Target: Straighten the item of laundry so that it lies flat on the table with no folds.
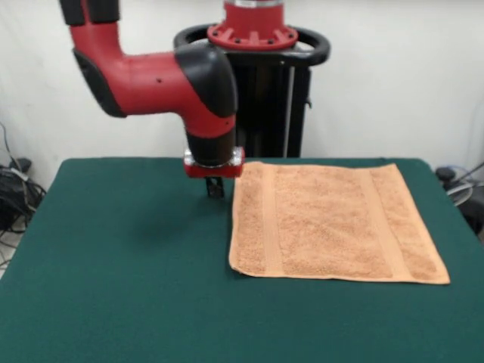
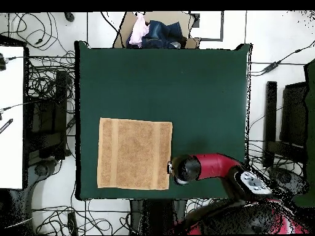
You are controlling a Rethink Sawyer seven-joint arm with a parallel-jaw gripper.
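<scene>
Lying spread flat, the peach-orange towel (image 1: 336, 223) sits right of centre in the front view, on the dark green bench (image 1: 113, 265), its two woven bands running from the far edge to the near one. No folds show. The red arm (image 1: 151, 79) comes in from the upper left and ends in the hand (image 1: 215, 187), just beside the towel's upper left corner and low over the felt; its fingers are pressed together. In the overhead view the towel (image 2: 135, 153) lies at lower left of the bench (image 2: 203, 86). A heap of clothes (image 2: 154, 34) sits beyond the bench's top edge, cables (image 2: 43, 37) trailing at upper left.
</scene>
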